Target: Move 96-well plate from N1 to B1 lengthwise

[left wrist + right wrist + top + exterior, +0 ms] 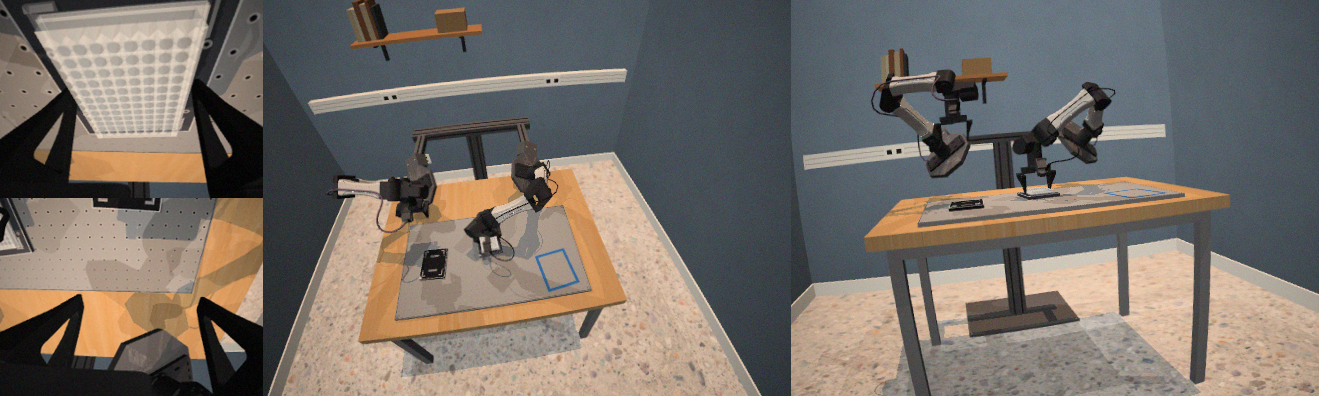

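Note:
The pale 96-well plate (482, 240) (1041, 191) (132, 81) (6, 246) sits in a dark nest (1056, 195) (221, 26) (27, 247) near the middle of the grey board. My left gripper (1038, 189) (131, 87) is open. It points down, low over the nest, with one finger beside each long side of the plate; I see no clear contact. My right gripper (955, 125) (140, 301) is open and empty, high and away from the plate. The blue taped outline (542, 273) (1150, 195) lies bare on the board, at the right in the top view.
A second black nest (434, 263) (966, 202) (128, 202) holds nothing and lies at the board's left in the top view. The perforated grey board (473, 295) (941, 215) lies on the wooden table (593, 235) (891, 232). The arms' stand (477, 155) (1005, 170) is behind the table.

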`<state>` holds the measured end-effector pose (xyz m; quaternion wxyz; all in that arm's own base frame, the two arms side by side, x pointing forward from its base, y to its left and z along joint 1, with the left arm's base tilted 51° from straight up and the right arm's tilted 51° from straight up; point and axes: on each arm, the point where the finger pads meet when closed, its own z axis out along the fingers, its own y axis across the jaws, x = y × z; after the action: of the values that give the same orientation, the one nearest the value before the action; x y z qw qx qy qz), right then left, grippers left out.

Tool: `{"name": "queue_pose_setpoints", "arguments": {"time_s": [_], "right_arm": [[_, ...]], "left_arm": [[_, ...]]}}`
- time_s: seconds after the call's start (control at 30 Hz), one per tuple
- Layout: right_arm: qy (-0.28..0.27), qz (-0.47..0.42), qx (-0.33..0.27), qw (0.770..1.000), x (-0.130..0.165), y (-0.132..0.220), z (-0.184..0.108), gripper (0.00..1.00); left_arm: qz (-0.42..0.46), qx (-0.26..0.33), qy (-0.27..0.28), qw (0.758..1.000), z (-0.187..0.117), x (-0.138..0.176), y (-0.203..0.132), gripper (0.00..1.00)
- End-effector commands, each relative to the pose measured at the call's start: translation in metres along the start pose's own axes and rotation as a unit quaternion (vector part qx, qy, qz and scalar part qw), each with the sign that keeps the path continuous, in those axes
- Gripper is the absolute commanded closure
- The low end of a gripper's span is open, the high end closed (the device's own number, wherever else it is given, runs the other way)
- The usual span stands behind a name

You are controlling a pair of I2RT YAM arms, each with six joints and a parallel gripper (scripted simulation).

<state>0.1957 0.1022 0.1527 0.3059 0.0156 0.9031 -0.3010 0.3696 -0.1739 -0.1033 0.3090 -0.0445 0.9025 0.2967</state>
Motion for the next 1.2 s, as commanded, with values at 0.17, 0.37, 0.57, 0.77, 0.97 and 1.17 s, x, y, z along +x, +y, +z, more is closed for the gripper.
{"name": "queue_pose_setpoints", "arguments": {"time_s": [0.17, 0.37, 0.57, 0.77, 0.97, 1.17], "right_arm": [[0.000, -0.002, 0.000, 1.000, 0.0010, -0.0004, -0.0008, 0.00], [0.000, -0.002, 0.000, 1.000, 0.0010, -0.0004, -0.0008, 0.00], [0.000, -0.002, 0.000, 1.000, 0.0010, -0.0004, -0.0008, 0.00], [0.000, -0.002, 0.000, 1.000, 0.0010, -0.0004, -0.0008, 0.00], [0.000, -0.002, 0.000, 1.000, 0.0010, -0.0004, -0.0008, 0.00], [0.000, -0.002, 0.000, 1.000, 0.0010, -0.0004, -0.0008, 0.00]], "left_arm": [[0.002, 0.007, -0.013, 1.000, -0.0044, -0.0009, -0.0040, 0.00], [-0.002, 0.007, -0.008, 1.000, -0.0032, -0.0019, -0.0033, 0.00], [-0.002, 0.007, -0.008, 1.000, -0.0032, -0.0016, -0.0031, 0.00], [-0.002, 0.007, -0.008, 1.000, -0.0032, -0.0011, -0.0028, 0.00], [-0.002, 0.007, -0.008, 1.000, -0.0032, -0.0006, -0.0025, 0.00], [-0.002, 0.007, -0.008, 1.000, -0.0032, -0.0003, -0.0022, 0.00]]}}
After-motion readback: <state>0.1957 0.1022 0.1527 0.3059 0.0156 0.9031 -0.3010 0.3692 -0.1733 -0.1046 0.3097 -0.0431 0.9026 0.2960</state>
